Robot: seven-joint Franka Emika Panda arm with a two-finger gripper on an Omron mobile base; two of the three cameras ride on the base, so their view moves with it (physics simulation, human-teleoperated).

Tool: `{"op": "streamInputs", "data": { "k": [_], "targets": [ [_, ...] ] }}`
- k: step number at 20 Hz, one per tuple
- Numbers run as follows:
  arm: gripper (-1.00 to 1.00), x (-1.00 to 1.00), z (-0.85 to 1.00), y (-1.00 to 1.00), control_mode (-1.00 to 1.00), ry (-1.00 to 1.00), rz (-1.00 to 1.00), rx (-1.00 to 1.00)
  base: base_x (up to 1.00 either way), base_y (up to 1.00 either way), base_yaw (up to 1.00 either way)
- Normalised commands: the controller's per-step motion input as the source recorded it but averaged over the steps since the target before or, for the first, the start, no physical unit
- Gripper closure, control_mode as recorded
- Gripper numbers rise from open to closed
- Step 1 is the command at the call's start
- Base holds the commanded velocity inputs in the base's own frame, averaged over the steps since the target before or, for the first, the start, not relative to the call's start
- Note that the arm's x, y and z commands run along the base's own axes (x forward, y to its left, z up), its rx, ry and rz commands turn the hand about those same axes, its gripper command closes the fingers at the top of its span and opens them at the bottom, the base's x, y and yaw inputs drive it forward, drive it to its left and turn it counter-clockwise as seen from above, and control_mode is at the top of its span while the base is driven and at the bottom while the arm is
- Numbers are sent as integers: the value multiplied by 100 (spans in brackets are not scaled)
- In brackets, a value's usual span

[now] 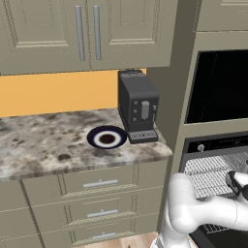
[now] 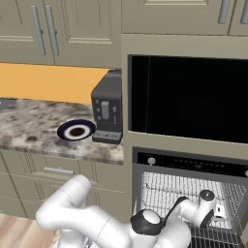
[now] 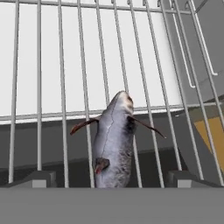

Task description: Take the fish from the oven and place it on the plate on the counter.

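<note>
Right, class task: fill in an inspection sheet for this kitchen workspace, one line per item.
Surface: speckled counter over beige drawers.
Job's things: fish lies on the wire rack in the open oven; plate sits bare on the counter, beside the coffee machine.
Clutter: nothing seen.
Tool: tool open, fingertips either side of the fish, not closed on it.
Cables: nothing seen.
Surroundings: upper cabinets, orange backsplash, black glass panel above the oven.
</note>
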Motion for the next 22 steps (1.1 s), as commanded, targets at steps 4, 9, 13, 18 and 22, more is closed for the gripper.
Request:
{"op": "streamInputs", "data": {
  "k": [4, 9, 13, 18, 22],
  "targets": [
    [-100, 0, -45, 0, -100, 0, 10, 4, 0, 0, 0],
    [-100, 3, -48, 1, -100, 0, 6, 3, 0, 0, 0],
    [-100, 6, -49, 0, -100, 0, 3, 3, 0, 0, 0],
    [-100, -2, -70, 0, -100, -7, 0, 9, 0, 0, 0],
    [-100, -10, -78, 0, -100, -13, 0, 16, 0, 0, 0]
  ]
}}
